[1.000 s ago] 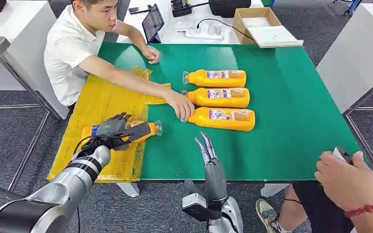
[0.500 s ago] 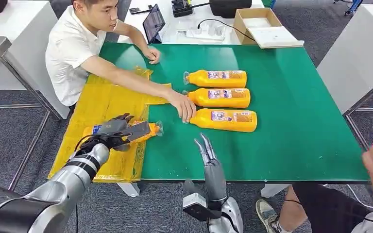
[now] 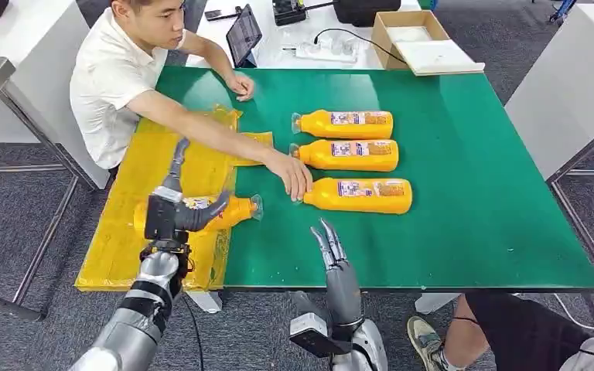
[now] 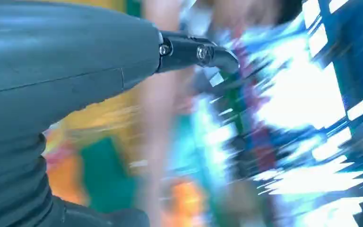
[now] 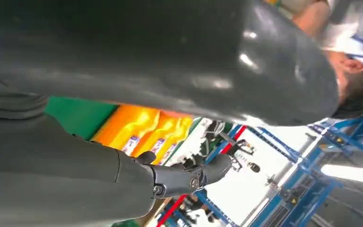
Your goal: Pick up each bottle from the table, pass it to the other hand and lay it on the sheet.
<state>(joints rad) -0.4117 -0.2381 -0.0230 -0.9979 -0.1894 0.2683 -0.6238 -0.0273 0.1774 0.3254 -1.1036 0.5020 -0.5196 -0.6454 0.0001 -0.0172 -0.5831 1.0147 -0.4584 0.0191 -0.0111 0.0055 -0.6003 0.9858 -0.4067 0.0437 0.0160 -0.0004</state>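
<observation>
Green matting covers the work table (image 3: pixel 464 224) in a lab with grey carpet, where I stand at the near edge. My left hand (image 3: pixel 176 202) hangs above the yellow sheet (image 3: pixel 135 232) at the table's left, fingers spread and gripping nothing, one finger pointing toward the far side. Just beneath it, one orange bottle (image 3: pixel 232 210) lies on its side on the sheet, its clear cap toward the right, at the sheet's right edge. My right hand (image 3: pixel 331 251) is raised at the near edge, fingers straight and close together, empty.

Three more orange bottles lie in a row on the mat, caps to the left: the far bottle (image 3: pixel 344 124), the middle bottle (image 3: pixel 346 154) and the near bottle (image 3: pixel 360 195). A person in a white shirt (image 3: pixel 104 73), seated at the far left, stretches an arm across the sheet, one hand (image 3: pixel 292 171) touching or nearly touching the near bottle's cap.

Judging by their look, the bottles are stiff, full plastic, moderately heavy, and smooth enough to slip or roll. The safest hold seems to be around the labelled middle of the body, not the narrow cap end. The left wrist view is too blurred to add detail.
</observation>
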